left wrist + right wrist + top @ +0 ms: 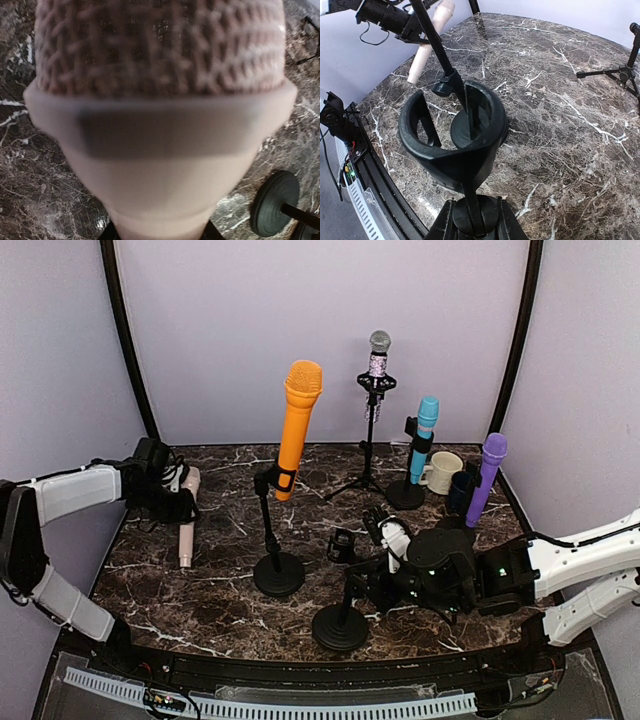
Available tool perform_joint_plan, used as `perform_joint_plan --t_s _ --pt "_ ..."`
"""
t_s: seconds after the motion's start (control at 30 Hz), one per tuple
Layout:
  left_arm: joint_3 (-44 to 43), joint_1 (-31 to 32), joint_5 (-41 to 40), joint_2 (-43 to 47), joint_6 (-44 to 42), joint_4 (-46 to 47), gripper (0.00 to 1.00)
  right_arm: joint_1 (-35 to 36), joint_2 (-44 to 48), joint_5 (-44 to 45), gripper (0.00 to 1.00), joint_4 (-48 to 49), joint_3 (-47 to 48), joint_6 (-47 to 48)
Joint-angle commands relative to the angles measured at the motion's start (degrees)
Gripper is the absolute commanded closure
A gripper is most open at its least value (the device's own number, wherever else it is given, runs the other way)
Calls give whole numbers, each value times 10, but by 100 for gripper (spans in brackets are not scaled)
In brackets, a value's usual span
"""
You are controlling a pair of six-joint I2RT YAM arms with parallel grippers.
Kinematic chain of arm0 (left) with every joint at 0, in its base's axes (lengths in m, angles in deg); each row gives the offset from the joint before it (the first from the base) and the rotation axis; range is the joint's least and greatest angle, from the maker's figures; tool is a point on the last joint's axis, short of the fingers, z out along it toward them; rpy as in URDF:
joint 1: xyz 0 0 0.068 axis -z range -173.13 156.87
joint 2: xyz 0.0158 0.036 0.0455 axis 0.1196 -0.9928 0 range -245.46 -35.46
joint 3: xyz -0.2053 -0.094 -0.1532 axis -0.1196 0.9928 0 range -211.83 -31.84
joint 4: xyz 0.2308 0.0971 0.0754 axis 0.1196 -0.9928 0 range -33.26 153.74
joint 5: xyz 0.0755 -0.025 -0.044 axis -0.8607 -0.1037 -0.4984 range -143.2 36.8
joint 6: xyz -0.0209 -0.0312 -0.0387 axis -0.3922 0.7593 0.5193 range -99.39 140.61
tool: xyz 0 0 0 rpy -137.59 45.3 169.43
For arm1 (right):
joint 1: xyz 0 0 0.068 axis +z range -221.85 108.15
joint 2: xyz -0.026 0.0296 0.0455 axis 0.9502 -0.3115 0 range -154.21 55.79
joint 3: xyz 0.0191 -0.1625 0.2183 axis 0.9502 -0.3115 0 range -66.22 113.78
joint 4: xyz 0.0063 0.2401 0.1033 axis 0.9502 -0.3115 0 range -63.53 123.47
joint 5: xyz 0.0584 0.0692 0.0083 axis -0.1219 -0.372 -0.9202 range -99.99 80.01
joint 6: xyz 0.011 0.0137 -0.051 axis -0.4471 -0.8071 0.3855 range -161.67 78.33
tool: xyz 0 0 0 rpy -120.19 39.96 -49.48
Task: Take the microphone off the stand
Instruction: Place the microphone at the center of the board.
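A pale pink microphone is at the far left, away from every stand, with my left gripper shut on it near its mesh head. The left wrist view is filled by that head and collar. The microphone's tail slants down toward the marble. Near the front centre, my right gripper is shut on the rod of a black stand. The stand's clip is empty. The pink microphone also shows far off in the right wrist view.
An orange microphone stands in a stand on a round base at the centre. A silver one on a tripod, a blue one, a purple one, a cream mug and a dark cup crowd the back right.
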Motion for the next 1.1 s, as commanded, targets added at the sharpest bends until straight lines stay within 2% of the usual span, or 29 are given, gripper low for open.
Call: perform_joint_plan --t_s 0.0,0.17,0.37,0.67,1.07 --pt "-34 -8 -3 -90 -42 2 100 -1 -22 47 100 -84 -20 7" --pt "-69 -11 -21 -164 -71 -13 99 -1 -17 96 100 -110 -7 -5" --pt "-73 -15 -39 -201 -93 -9 87 -3 -21 162 100 -167 23 -17" --pt "-76 -15 -39 -227 -111 -13 62 -39 -47 181 100 -229 24 -93" --pt "-76 -16 -36 -214 -111 -1 22 -142 5 219 100 -342 8 -187"
